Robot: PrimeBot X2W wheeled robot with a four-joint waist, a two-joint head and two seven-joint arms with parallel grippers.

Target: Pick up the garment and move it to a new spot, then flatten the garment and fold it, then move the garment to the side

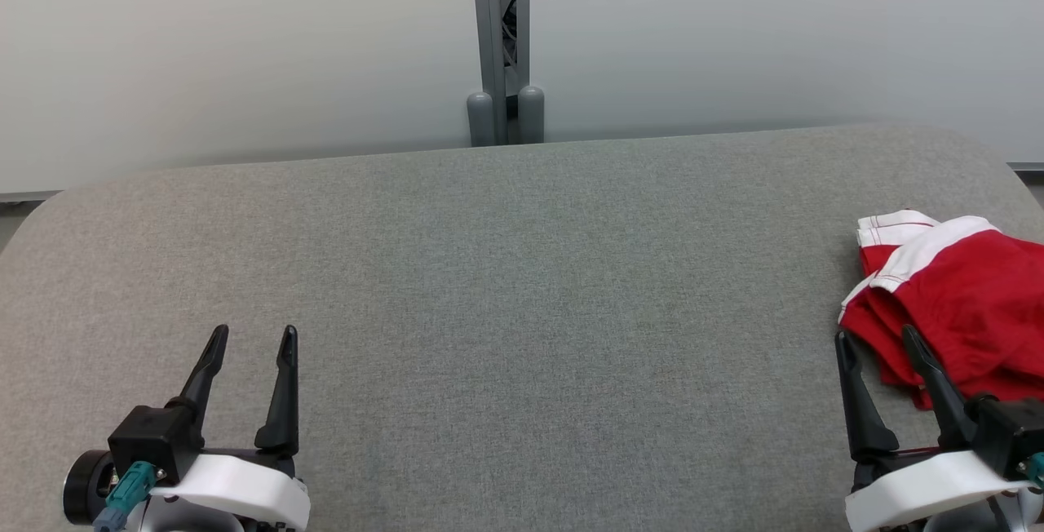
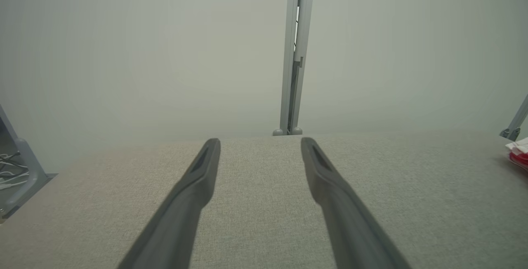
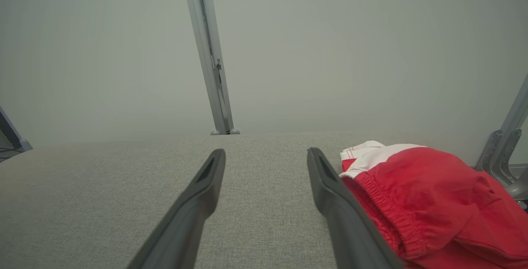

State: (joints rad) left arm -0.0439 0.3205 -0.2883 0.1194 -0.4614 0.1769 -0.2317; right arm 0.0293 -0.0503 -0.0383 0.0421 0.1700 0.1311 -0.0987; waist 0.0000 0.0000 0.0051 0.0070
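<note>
Lower right in the head view, the right end effector, spread and empty, sat just beside the crumpled red-and-white fabric garment, which lay beyond it, rightward, on the grey cloth-covered table. The left end effector, also spread, was well apart.

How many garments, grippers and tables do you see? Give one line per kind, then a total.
garment: 1
grippers: 2 (left gripper, right gripper)
table: 1
Total: 4
</note>
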